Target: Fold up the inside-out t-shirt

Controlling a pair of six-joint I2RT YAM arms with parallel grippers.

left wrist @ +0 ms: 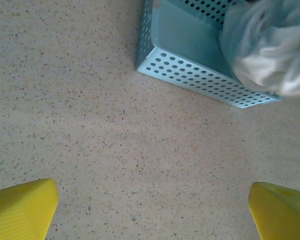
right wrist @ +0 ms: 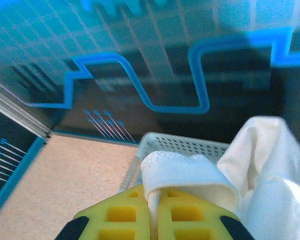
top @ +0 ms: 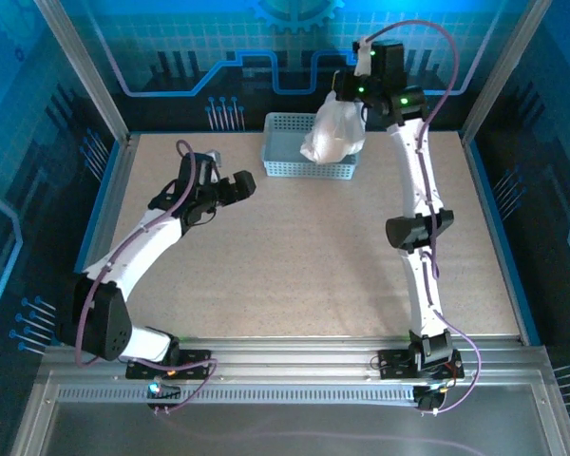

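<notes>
T-shirt (top: 332, 133) hangs as a crumpled white bundle over the right end of the basket (top: 290, 157), its lower part at the near rim; whether it touches the rim I cannot tell. It sits that high because the right tool (right wrist: 154, 202) is clamped on a fold of it. In the right wrist view the yellow fingers (right wrist: 120, 220) press together with a strip of cloth pinched between them, and the rest drapes down to the right. Held up at the far edge of the tabletop (top: 294, 275), the cloth can clear the basket wall and, I judge, be carried to open surface for spreading. No logo or trim is visible in the bundle, so which part is gripped is unclear. The left tool (top: 247, 185) hovers left of the basket, well apart from the t-shirt, its fingers (left wrist: 20, 210) spread wide and holding nothing. It is not yet placed to take a second corner. Folding itself is not yet begun.
</notes>
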